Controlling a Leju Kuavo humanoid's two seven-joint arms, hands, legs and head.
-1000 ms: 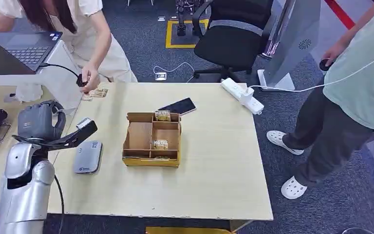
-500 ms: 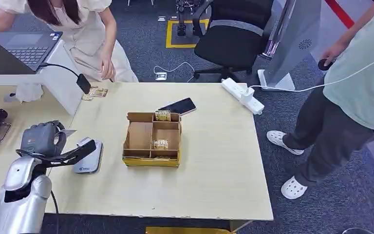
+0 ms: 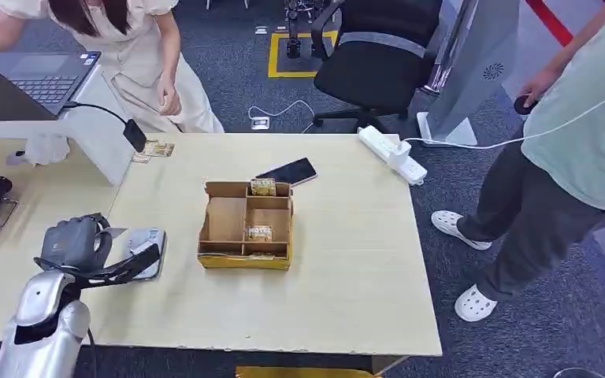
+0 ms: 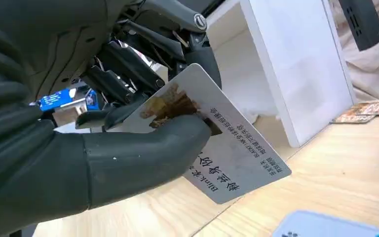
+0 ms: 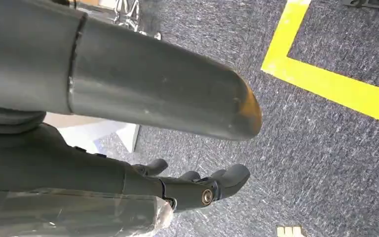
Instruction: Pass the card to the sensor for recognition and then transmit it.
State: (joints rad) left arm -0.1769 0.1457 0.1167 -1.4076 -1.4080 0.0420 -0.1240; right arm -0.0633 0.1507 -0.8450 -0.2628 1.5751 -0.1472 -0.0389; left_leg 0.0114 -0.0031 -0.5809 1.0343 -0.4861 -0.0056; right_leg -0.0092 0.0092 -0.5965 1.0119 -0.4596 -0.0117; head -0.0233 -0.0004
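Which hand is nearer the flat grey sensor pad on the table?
Left. The left hand, holding the white printed card, hovers just beside the grey sensor pad. The right hand hangs down over the carpet floor.

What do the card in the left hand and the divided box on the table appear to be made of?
Card: likely glossy plastic or laminated stock; it stays flat and rigid in the left hand, with printed picture and text. Divided box: brown cardboard, matte, with thin slotted partitions and raw edges.

Table (image 3: 347, 299): box (image 3: 246, 224), phone (image 3: 287, 172), probably sensor (image 3: 143, 252).
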